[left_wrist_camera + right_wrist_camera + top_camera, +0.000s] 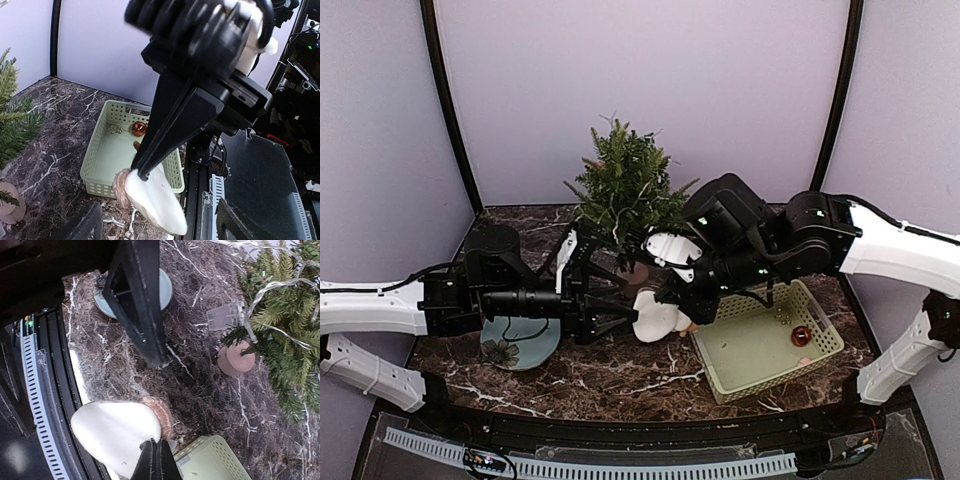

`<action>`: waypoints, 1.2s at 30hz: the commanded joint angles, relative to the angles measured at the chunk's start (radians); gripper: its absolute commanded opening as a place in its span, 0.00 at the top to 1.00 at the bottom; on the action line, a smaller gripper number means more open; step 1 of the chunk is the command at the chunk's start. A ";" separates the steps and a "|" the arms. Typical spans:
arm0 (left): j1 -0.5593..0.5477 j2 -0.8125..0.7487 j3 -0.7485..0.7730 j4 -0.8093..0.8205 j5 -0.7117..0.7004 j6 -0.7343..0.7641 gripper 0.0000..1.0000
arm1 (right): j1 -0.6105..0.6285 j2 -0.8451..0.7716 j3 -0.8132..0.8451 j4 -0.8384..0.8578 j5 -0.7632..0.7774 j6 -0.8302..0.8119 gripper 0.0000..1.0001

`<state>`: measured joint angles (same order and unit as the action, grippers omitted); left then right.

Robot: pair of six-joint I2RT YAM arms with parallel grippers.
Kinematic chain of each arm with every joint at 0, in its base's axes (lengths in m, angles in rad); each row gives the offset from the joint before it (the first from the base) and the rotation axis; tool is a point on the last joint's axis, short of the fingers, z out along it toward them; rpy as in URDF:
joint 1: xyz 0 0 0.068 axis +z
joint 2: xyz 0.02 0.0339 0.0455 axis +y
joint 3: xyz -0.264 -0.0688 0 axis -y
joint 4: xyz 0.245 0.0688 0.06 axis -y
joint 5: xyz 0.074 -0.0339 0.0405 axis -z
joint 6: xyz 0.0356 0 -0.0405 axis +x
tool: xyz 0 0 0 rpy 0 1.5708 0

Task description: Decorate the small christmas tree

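Observation:
The small christmas tree (625, 190) stands at the back centre in its beige-pink pot (638, 270); it also shows in the right wrist view (285, 330) and at the left edge of the left wrist view (12, 115). My right gripper (670, 300) (155, 452) is shut on the edge of a white soft ornament with a brown fuzzy rim (655, 318) (115, 432) (155, 205), held well above the table in front of the tree. My left gripper (620, 308) (160, 225) is open, its fingers spread either side of the ornament, not touching it.
A pale green basket (820, 330) (100, 155) at the right holds a red bauble (801, 335) (139, 128) and small silvery pieces. A light-blue plate (520, 350) (162, 287) lies front left. A wire string with a clear box (222, 316) hangs on the tree.

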<state>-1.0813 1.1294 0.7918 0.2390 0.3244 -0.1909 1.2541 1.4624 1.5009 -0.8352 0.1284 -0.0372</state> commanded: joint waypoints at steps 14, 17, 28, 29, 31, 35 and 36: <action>-0.026 -0.009 -0.073 0.189 -0.133 -0.121 0.39 | 0.047 -0.043 0.033 0.173 0.080 -0.054 1.00; -0.026 -0.026 -0.079 0.184 -0.145 -0.113 0.54 | 0.048 -0.054 0.036 0.192 0.085 -0.056 1.00; -0.026 -0.092 -0.088 0.214 -0.160 -0.093 1.00 | 0.048 -0.067 0.036 0.266 0.100 -0.067 1.00; -0.026 -0.103 -0.092 0.216 -0.164 -0.092 1.00 | 0.047 -0.071 0.034 0.276 0.103 -0.065 1.00; -0.026 -0.125 -0.099 0.221 -0.186 -0.088 1.00 | 0.048 -0.083 0.025 0.296 0.116 -0.057 0.94; -0.026 -0.179 -0.117 0.228 -0.238 -0.066 1.00 | 0.047 -0.111 0.019 0.336 0.141 -0.043 0.65; -0.026 -0.199 -0.122 0.226 -0.263 -0.056 1.00 | 0.048 -0.119 0.017 0.347 0.145 -0.038 0.56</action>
<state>-1.1042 1.0084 0.6899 0.4194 0.1329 -0.2836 1.2964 1.4025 1.5078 -0.5735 0.2283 -0.0910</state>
